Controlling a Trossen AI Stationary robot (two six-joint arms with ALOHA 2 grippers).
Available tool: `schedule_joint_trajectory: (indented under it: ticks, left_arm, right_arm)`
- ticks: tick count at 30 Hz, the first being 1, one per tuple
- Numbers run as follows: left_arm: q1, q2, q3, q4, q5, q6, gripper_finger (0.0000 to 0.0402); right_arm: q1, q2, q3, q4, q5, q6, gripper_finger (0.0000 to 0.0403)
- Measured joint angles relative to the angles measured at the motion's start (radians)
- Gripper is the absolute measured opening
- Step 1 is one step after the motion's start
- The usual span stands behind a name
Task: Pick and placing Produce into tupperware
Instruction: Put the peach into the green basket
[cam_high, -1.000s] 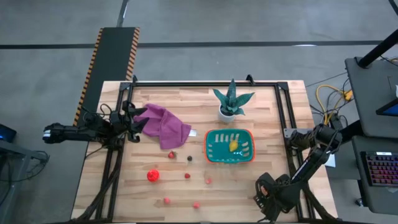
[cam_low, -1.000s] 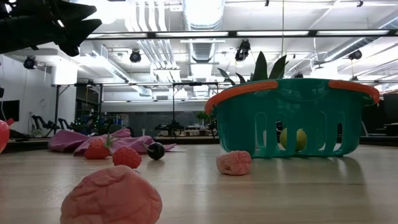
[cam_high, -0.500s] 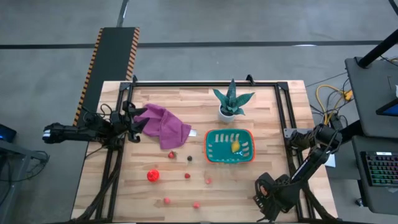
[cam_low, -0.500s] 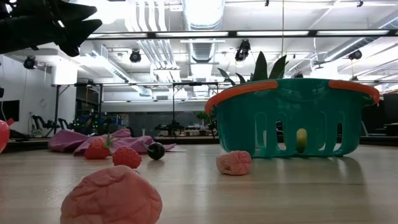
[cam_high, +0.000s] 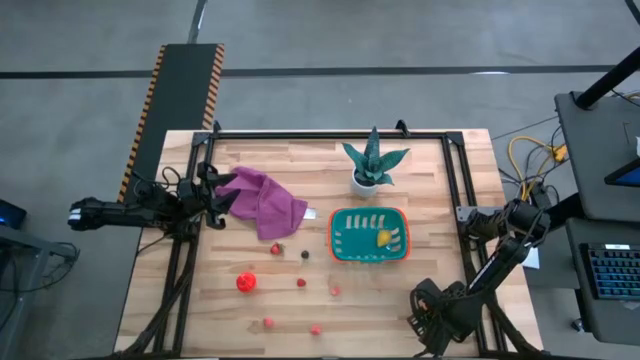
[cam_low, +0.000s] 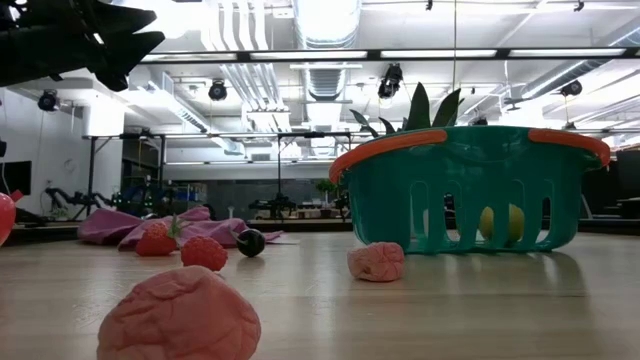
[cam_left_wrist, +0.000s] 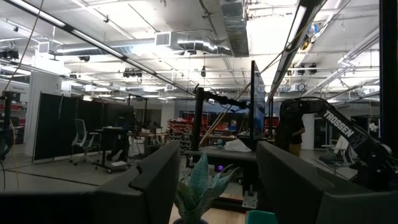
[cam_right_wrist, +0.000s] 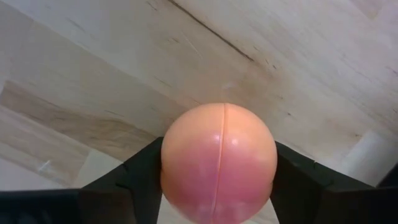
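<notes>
Landmark: teal-green rectangular plastic tub with orange rim (cam_high: 369, 236), standing on the light wooden table (cam_high: 420, 170) just in front of the green spiky plant in a white pot (cam_high: 372, 165).
Tub contents: one small yellow toy fruit (cam_high: 383, 237), visible through the side slits in the low view.
Right claw (cam_right_wrist: 219, 186): low at the table's near edge, to the near right of the tub; the fingers (cam_right_wrist: 134, 177) bracket a smooth peach-orange ball-shaped toy fruit (cam_right_wrist: 219, 163) on both sides and touch it. Judged to be grasping it; the ball is close above or on the wood, and which cannot be told.
Left claw (cam_high: 218, 200): at the far-left side of the tub, beside the crumpled purple cloth (cam_high: 264, 203); fingers parted, holding nothing, waiting.
Loose produce: red, pink and dark pieces lie on the table to the near left of the tub, including a red round piece (cam_high: 246, 282) and a small dark piece (cam_high: 305, 254).
Key relation: the tub lies up-table and leftward from the right claw, which is the nearer arm. The tub's long axis runs left to right.
Next move, judged: lift the peach ball, carry it over the orange rim, release inside.
</notes>
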Motion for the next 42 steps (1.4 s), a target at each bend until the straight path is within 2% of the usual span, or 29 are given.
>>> schedule_joint_trajectory:
  ticks: [6,9,13,21,28,34,42]
  left_arm:
    - [0.000,0.000,0.000,0.000,0.000,0.000,0.0199]
    - [0.000,0.000,0.000,0.001,0.000,0.000,0.0199]
    - [0.000,-0.006,0.003,0.014,0.000,0.000,0.0199]
    - [0.000,-0.005,0.003,0.009,0.000,0.000,0.0199]
    - [0.000,-0.005,0.003,0.010,0.000,0.000,0.0199]
    - [0.000,-0.005,0.003,0.009,0.000,0.001,0.0199]
    - [0.000,-0.005,0.003,0.010,0.000,0.001,0.0199]
  right_arm:
    - [0.000,0.000,0.002,0.001,0.011,-0.004,0.0222]
    - [0.001,0.000,0.016,0.003,0.062,-0.035,0.0216]
    - [0.001,0.000,0.057,0.005,0.215,-0.120,0.0216]
    - [0.007,0.000,0.193,0.010,0.624,-0.385,0.0216]
    - [0.006,0.000,0.321,0.010,0.849,-0.568,0.0216]
    - [0.006,-0.001,0.439,0.028,0.936,-0.740,0.0216]
    - [0.006,-0.001,0.571,0.141,0.937,-1.030,0.0216]
